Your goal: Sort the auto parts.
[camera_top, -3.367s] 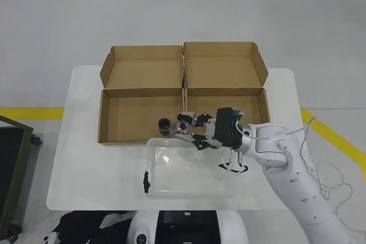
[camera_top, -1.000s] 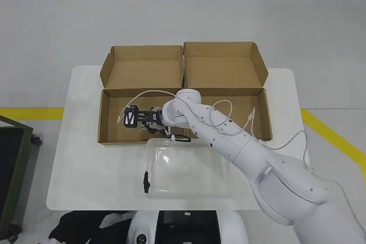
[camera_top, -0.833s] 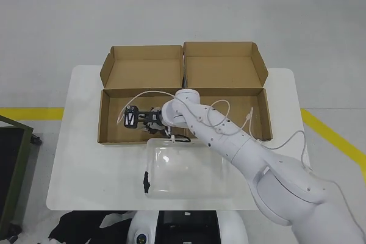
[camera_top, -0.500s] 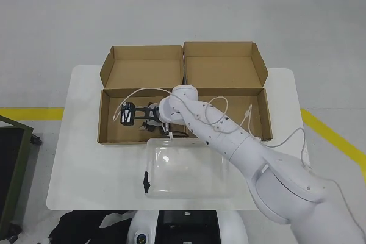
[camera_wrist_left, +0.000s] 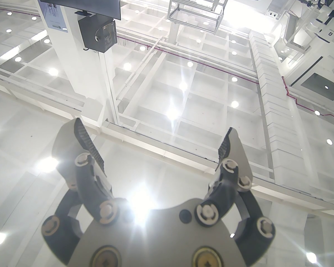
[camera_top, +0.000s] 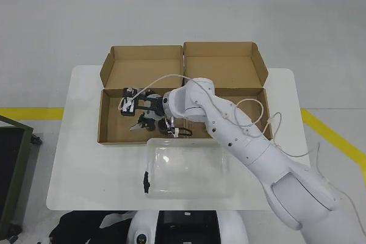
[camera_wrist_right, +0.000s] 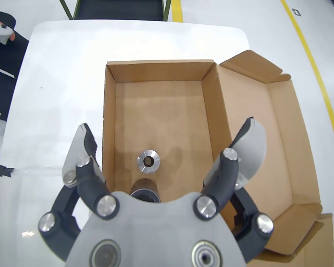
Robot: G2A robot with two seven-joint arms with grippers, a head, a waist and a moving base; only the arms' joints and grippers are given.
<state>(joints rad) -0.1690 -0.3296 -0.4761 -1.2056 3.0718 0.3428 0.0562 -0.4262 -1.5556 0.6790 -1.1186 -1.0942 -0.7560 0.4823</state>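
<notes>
Logging one moment at the bench (camera_top: 79, 152), white top. Boxes counted: two open cardboard boxes, side by side and touching, the left box (camera_top: 114, 128) and the right box (camera_top: 251, 111), each with its lid folded back on the far side. Trays counted: one clear plastic tray (camera_top: 189, 177), on the bench just in front of the boxes, its far rim close to their front walls. One small black item (camera_top: 146, 181) sits at the tray's left rim; what it is cannot be told. The right arm (camera_top: 232, 131) lies across from the right side, passing over the near part of the right box, with its wrist above the left box. The right jaws are spread wide above the left box floor and hold neither part. Auto parts counted: two, both in the left box. First, a silver cylinder (camera_wrist_right: 148, 162) stands on end on the box floor with its round bore facing up; in the right wrist view it lies between the two spread fingers and clear of both. Second, a darker cylinder (camera_wrist_right: 144, 188) stands just beside the first, partly hidden behind the wrist body; whether the two touch cannot be told. The left jaws are also spread wide and point up at the ceiling.
</notes>
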